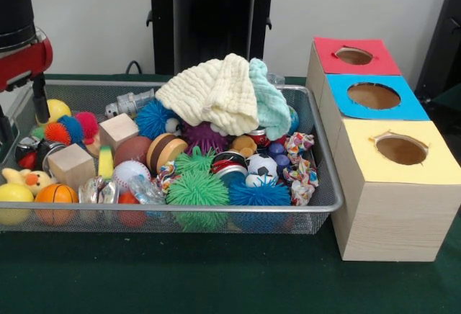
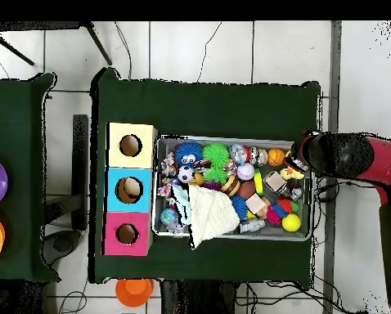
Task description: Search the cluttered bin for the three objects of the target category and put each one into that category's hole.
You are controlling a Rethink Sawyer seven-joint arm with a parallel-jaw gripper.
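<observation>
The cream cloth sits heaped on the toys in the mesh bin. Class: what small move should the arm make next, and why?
Probably lift the cream cloth aside first. It and the mint cloth drape over the toys at the far middle of the mesh bin, hiding whatever lies beneath, and the arm is at the bin's end away from the holes.

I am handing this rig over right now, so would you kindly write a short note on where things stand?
Gripper: the arm hangs over one end of the bin; its gripper is open.
Things: the wire bin is piled with toys: spiky balls, wooden blocks, sports balls. A cream cloth and a green cloth lie on top, covering part of the pile.
Holes: the box beside the bin has red, blue and yellow holes. Nothing shows inside them.
Done: no sign of any sorting.
Left: find all three objects and drop each in.
</observation>
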